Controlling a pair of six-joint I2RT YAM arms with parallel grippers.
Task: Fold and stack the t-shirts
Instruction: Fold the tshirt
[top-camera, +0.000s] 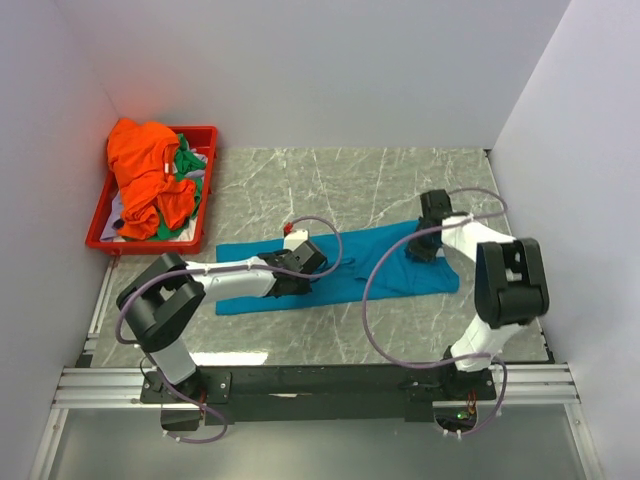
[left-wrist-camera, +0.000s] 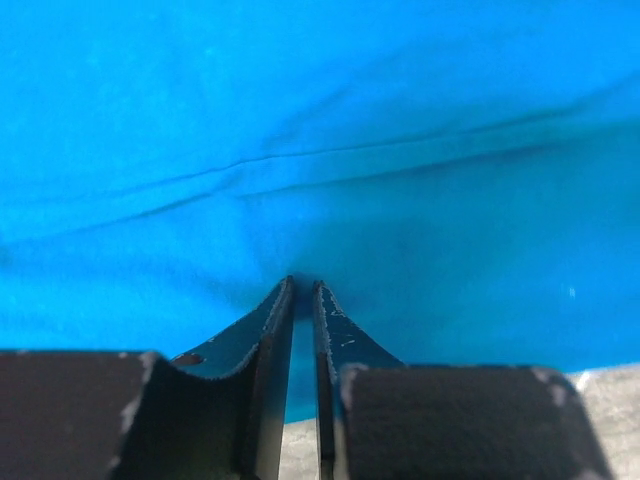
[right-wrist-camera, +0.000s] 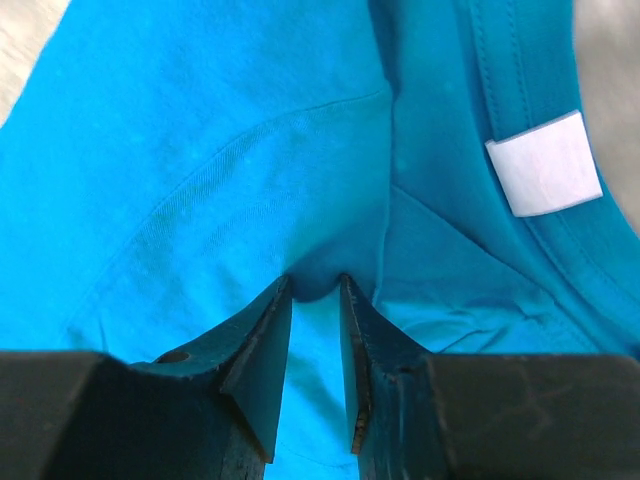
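Observation:
The teal-blue t-shirt (top-camera: 370, 268) lies on the marble table as a long flat band. My left gripper (top-camera: 300, 262) sits on its left part. In the left wrist view the jaws (left-wrist-camera: 305, 288) are almost together, closing on the blue cloth (left-wrist-camera: 320, 120), with creases running across beyond the tips. My right gripper (top-camera: 425, 245) is on the shirt's right end. In the right wrist view (right-wrist-camera: 316, 285) a small bulge of cloth (right-wrist-camera: 230, 150) is nipped between the tips, beside the collar with its white label (right-wrist-camera: 545, 163). The orange t-shirt (top-camera: 145, 170) and the green t-shirt (top-camera: 190, 165) lie crumpled in the tray.
The red plastic tray (top-camera: 95, 240) stands at the back left against the left wall. White walls close in the table on the left, back and right. Both arms' cables loop above the blue shirt.

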